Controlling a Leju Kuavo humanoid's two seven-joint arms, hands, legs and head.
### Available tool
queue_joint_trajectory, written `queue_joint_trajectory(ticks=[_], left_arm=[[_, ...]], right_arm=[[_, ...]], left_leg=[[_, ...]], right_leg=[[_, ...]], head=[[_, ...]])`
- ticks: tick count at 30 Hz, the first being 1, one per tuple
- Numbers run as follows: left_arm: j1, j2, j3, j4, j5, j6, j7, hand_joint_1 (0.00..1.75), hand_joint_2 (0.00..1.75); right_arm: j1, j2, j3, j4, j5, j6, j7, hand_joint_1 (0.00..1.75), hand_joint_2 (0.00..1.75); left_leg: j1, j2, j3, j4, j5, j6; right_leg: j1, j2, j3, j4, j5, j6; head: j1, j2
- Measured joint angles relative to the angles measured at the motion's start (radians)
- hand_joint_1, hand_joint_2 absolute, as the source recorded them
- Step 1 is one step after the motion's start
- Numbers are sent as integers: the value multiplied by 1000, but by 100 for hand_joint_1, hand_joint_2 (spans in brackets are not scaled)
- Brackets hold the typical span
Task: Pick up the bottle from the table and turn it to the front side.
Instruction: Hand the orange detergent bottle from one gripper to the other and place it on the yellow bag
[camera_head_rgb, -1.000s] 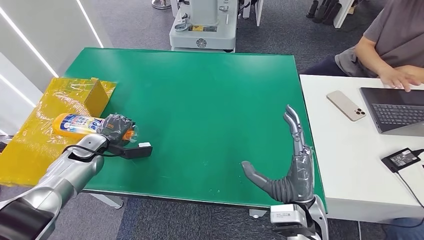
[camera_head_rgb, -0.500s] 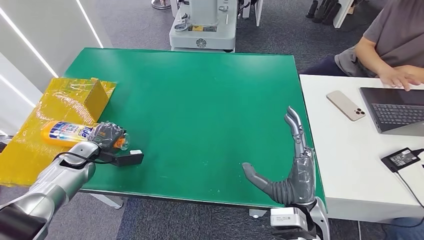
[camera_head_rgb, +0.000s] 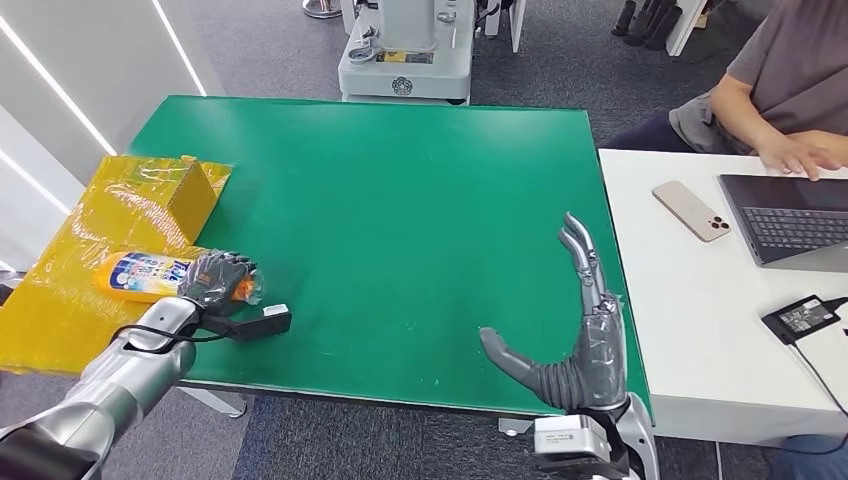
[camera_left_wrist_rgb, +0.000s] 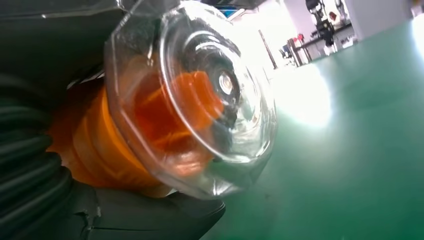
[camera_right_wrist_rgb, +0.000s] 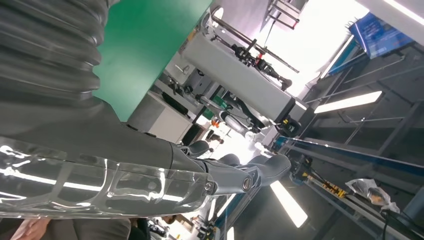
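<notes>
1. Left hand, gripping the bottle, has drawn back toward the table's near-left edge since a second ago.
2. Bottle now lies lower over the yellow sheet.
3. Right hand shifted slightly left.

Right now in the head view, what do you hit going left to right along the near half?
Yellow sheet → bottle → left hand → green table → right hand → white table → phone → laptop
</notes>
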Motion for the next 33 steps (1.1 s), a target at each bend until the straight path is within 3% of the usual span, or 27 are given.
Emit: queue_joint_trajectory(ticks=[6, 15, 19, 24, 33], left_arm=[[19, -14, 53, 0, -1, 67, -45, 175, 175], [32, -23, 91, 0, -16, 70, -47, 171, 175], [37, -23, 96, 0, -30, 53, -27, 0, 175], [27, -23, 97, 0, -83, -44, 25, 0, 175], [11, -22, 97, 0, -89, -95, 47, 0, 175]], right_arm=[[-8, 0, 0, 1, -3, 3, 3, 0, 175], [-12, 0, 0, 5, -12, 3, -2, 0, 175], [-14, 0, 0, 7, -12, 3, -3, 0, 175], [-19, 0, 0, 10, -15, 1, -3, 0, 175], [-23, 0, 0, 12, -18, 0, -3, 0, 175]], left_leg=[[0, 0, 0, 0, 0, 0], [0, 0, 0, 0, 0, 0], [0, 0, 0, 0, 0, 0], [0, -1, 1, 0, 0, 0], [0, 0, 5, 0, 0, 0]], right_leg=[[0, 0, 0, 0, 0, 0], [0, 0, 0, 0, 0, 0], [0, 0, 0, 0, 0, 0], [0, -1, 2, 0, 0, 0], [0, -1, 4, 0, 0, 0]], head=[[0, 0], [0, 0], [0, 0], [0, 0], [0, 0]])
